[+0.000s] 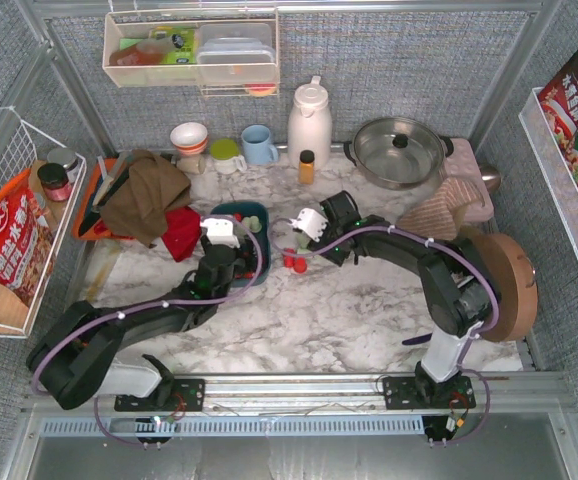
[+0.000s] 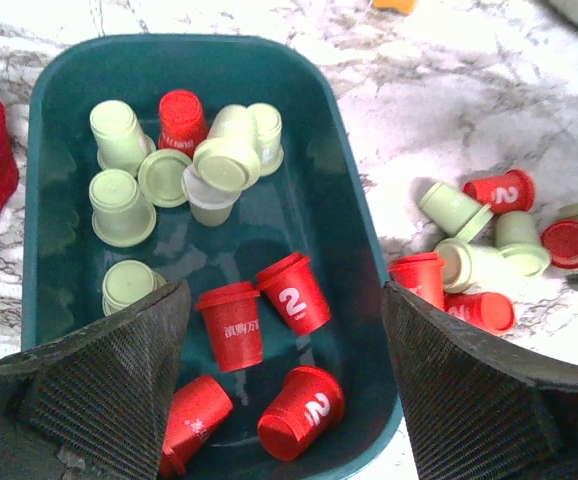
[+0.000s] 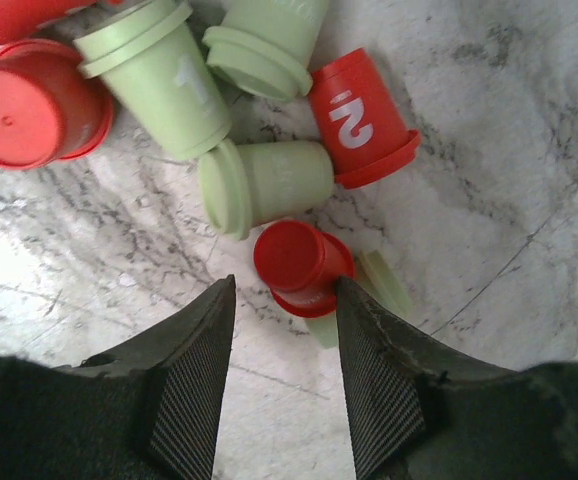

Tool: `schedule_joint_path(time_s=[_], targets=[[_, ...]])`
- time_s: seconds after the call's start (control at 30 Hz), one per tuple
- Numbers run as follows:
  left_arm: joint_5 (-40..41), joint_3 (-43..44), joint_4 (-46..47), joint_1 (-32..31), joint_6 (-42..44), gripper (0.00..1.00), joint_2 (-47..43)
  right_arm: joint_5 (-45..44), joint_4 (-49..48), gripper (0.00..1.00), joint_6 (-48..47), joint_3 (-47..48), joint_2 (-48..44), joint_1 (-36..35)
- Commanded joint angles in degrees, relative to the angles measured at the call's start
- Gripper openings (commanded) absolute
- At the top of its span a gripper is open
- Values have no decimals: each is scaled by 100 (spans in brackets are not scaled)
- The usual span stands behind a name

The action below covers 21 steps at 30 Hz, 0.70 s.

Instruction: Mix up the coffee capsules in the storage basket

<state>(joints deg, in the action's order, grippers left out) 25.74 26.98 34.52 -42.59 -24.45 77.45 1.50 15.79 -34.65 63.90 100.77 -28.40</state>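
Here the storage basket (image 2: 304, 190) sits on the marble table (image 3: 489, 150) with its long axis running away from the arm bases. Coffee capsules (image 2: 231, 325) lie in it mostly sorted by colour: pale green ones bunched at the far end, red ones at the near end, some standing and some tipped over. More red and green capsules lie on their sides on the table just right of the basket, pointing every which way. The left gripper (image 2: 284, 300) hangs over the basket's near end, fingers spread wide and holding nothing. The right gripper (image 3: 284, 300) is low over the loose pile, its fingers narrowly apart on either side of a red capsule (image 3: 299, 262). That capsule's flanged end faces the fingers. Whether they pinch it I cannot tell.
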Motion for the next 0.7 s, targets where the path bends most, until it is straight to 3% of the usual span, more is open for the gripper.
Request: schedule_joint_path(time_s=[0.0,0.53,0.67], targets=[[-105,-23,22,12,193,85,-268,9,-177,48,-262,150,176,61],[-577,-143,186,10,362,85,-362,331,-446,48,-312,299,500,122],[-662,-145,178,14,394,85,-379,216,-382,34,-187,294,398,123]])
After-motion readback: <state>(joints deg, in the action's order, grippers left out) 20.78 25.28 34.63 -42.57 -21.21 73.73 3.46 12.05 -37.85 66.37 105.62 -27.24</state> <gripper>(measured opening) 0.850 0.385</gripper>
